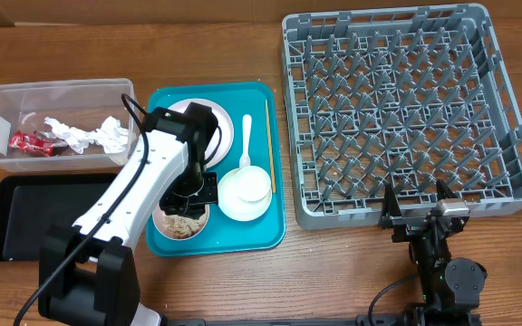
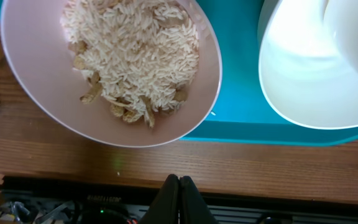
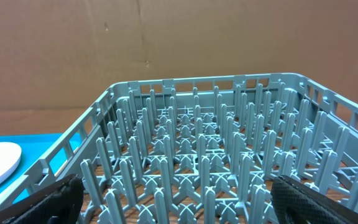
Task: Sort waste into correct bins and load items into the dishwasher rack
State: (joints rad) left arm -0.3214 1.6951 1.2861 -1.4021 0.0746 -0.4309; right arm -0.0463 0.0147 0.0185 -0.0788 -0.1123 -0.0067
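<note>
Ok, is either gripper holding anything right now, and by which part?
Nothing is held. The left gripper is shut empty near the pink bowl; the right gripper stands open, empty.

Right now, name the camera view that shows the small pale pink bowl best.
Left wrist: the small pale pink bowl is close, rice and beige scraps clear. Overhead shows the bowl small, partly under the left arm. Right wrist misses it.

A flat teal serving tray with rounded corners lay on the brown wood-grain table, towards its near edge. In the right wrist view, a plain brown cardboard panel stood behind the table.
</note>
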